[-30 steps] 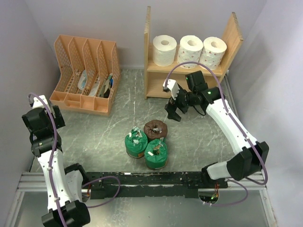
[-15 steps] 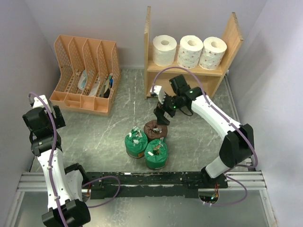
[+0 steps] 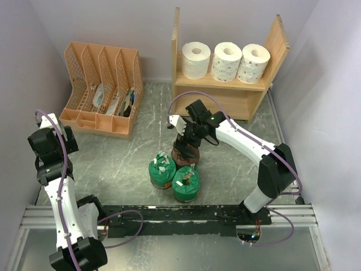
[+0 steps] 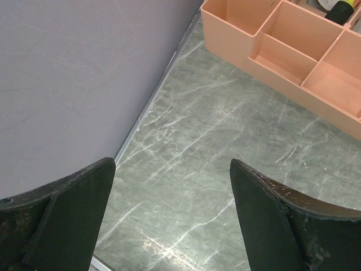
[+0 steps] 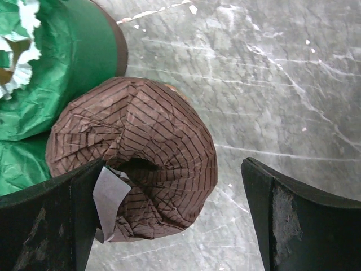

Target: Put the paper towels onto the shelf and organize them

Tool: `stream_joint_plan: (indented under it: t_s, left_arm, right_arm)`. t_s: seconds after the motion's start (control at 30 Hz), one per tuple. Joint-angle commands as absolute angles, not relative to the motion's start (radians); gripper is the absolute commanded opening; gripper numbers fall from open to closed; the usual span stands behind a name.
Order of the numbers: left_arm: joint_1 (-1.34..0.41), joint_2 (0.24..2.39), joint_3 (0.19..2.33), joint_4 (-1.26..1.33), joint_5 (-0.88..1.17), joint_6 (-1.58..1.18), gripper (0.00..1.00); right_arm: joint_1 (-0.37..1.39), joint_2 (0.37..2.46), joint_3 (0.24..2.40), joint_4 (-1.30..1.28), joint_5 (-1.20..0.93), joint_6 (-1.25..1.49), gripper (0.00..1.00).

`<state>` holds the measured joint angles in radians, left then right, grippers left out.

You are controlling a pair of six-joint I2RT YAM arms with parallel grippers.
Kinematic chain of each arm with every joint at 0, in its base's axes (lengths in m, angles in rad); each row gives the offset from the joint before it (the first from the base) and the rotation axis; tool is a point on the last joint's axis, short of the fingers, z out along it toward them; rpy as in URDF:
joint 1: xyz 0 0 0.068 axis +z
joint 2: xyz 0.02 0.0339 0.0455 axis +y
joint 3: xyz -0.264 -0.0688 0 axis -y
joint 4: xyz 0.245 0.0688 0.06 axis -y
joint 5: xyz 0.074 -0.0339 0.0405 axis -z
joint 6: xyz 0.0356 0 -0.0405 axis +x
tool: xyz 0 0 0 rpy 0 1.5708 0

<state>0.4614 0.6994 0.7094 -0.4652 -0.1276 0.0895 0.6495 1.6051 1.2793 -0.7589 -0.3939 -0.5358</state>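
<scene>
Three white rolls point(image 3: 225, 61) stand in a row on the upper board of the wooden shelf point(image 3: 228, 86). Three wrapped rolls cluster on the floor: two green ones point(image 3: 161, 170) point(image 3: 186, 183) and the brown-ended roll point(image 3: 185, 156) behind them. My right gripper point(image 3: 184, 142) hangs open right over the brown-ended roll point(image 5: 135, 169), its left finger over the roll's top near the hole and its right finger out past the roll's right edge. A green roll point(image 5: 51, 68) shows at the upper left of the right wrist view. My left gripper point(image 4: 172, 217) is open and empty over bare floor.
An orange slotted file organizer point(image 3: 101, 90) with small items stands at the back left; its base point(image 4: 293, 53) shows in the left wrist view. Purple walls close in on the left, back and right. The shelf's lower board point(image 3: 220, 107) holds nothing.
My right arm has swung left and down from in front of the shelf to just over the brown-ended roll. The left arm has not moved.
</scene>
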Motion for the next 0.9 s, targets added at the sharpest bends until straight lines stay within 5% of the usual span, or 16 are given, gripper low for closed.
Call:
stream_joint_plan:
  t_s: [0.0,0.4,0.6,0.87]
  left_arm:
    - [0.473,0.689,0.717,-0.469,-0.107,0.095,0.95]
    - [0.474,0.689,0.717,-0.471,-0.103,0.097,0.94]
    - [0.473,0.689,0.718,-0.471,-0.103,0.096,0.94]
    - [0.473,0.692,0.719,-0.471,-0.104,0.096,0.93]
  right_arm:
    - [0.65,1.6,1.272,-0.718,-0.319,-0.547,1.0]
    - [0.666,1.669,1.222,-0.766,-0.318,-0.571,0.99]
    - [0.684,1.71,1.224,-0.759,-0.297,-0.56,0.69]
    - [0.684,1.698,1.297,-0.788,-0.266,-0.559,0.08]
